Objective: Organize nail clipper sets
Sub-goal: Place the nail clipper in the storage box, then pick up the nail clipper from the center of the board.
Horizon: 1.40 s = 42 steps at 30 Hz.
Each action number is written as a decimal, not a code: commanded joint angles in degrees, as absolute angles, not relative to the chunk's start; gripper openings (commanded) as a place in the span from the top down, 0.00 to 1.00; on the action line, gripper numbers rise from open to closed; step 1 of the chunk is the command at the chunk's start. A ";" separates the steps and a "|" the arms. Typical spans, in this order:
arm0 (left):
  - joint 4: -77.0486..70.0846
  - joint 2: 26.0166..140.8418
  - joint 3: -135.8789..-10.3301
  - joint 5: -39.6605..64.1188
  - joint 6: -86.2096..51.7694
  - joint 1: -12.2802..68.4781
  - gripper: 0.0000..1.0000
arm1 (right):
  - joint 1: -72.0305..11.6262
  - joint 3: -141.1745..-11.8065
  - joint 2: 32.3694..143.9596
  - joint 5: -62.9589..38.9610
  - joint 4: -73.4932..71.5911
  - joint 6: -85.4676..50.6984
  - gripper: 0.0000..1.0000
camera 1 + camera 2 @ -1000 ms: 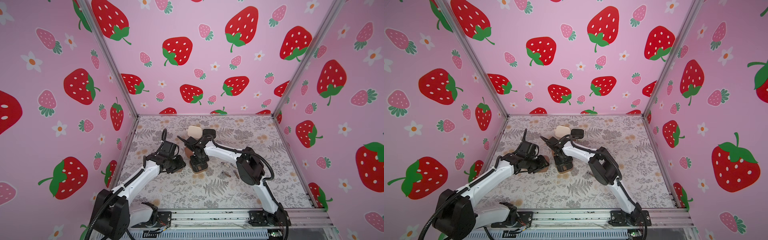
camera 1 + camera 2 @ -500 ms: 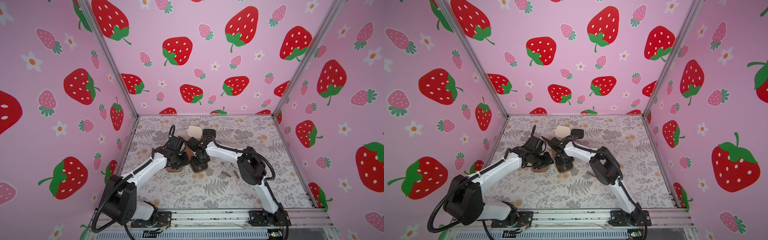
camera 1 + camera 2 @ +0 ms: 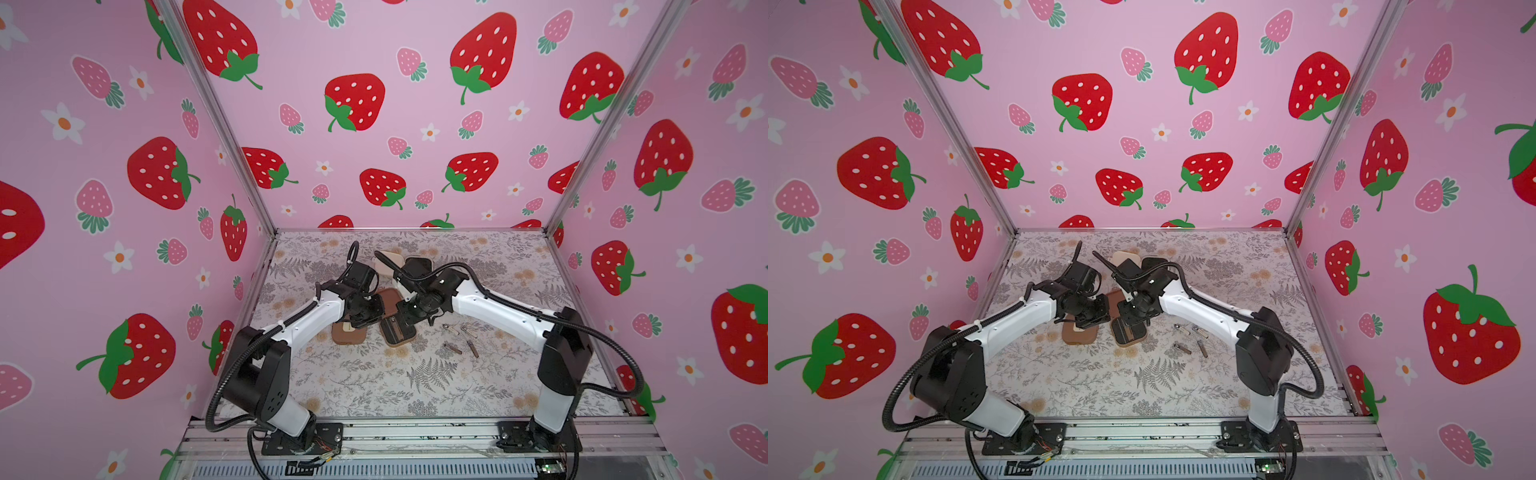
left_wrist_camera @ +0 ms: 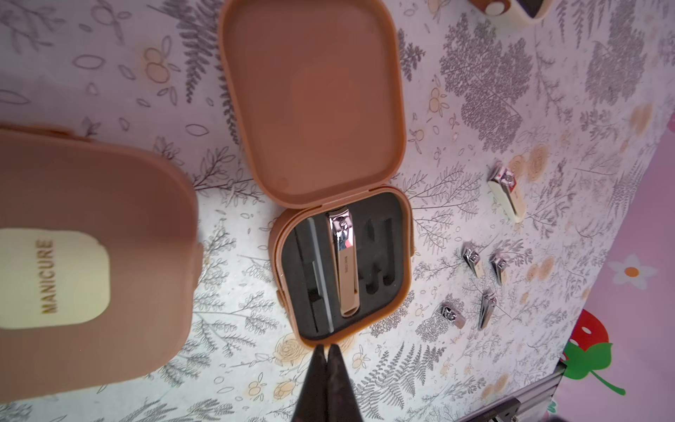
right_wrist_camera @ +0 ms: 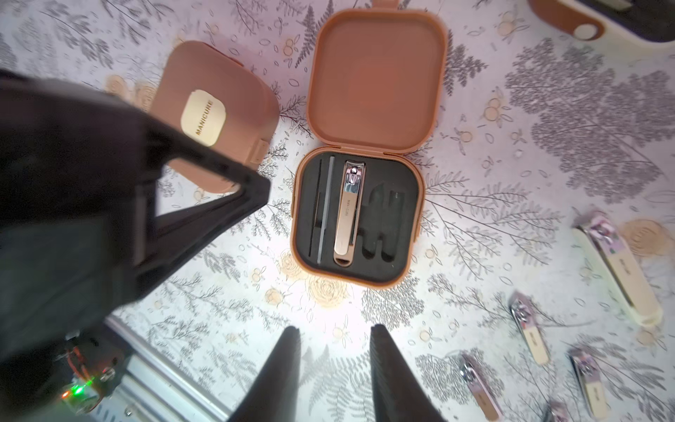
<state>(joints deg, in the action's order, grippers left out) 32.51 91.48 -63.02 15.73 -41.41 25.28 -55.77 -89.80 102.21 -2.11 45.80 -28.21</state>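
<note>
Left gripper (image 4: 326, 352): you have its fingers pressed together with nothing between them. The tips hang in the air beside the open case, clear of its rim.
Right gripper (image 5: 334, 334): yours stands spread and empty, hanging over bare worktop (image 3: 415, 386) just in front of that same case.
Open brown case (image 5: 376, 80): you will find it near the middle of the worktop, between your two grippers. Its lid is folded flat back and the black slotted insert faces up.
Its slots: a large clipper (image 5: 349, 212) lies in the middle slot with a slim grey file (image 5: 326, 208) beside it. The shaped slots on the clipper's other side show only black foam.
Closed brown case (image 5: 219, 117): it lies just beside the open one, not touching it, with its cream MANICURE patch facing up.
Cream case (image 3: 388, 264): it sits at the back of the worktop behind your arms, mostly hidden, with a black inside showing next to the cream shell.
Loose clippers: one long loose clipper (image 4: 506, 193) and four small loose clippers (image 4: 473, 261) lie scattered on the worktop, on the right arm's side of the open case and apart from it.
</note>
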 commanded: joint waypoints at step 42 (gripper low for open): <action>26.18 104.57 -62.09 11.71 -43.60 27.49 1.00 | -45.26 -52.65 81.39 1.64 42.69 -21.71 0.53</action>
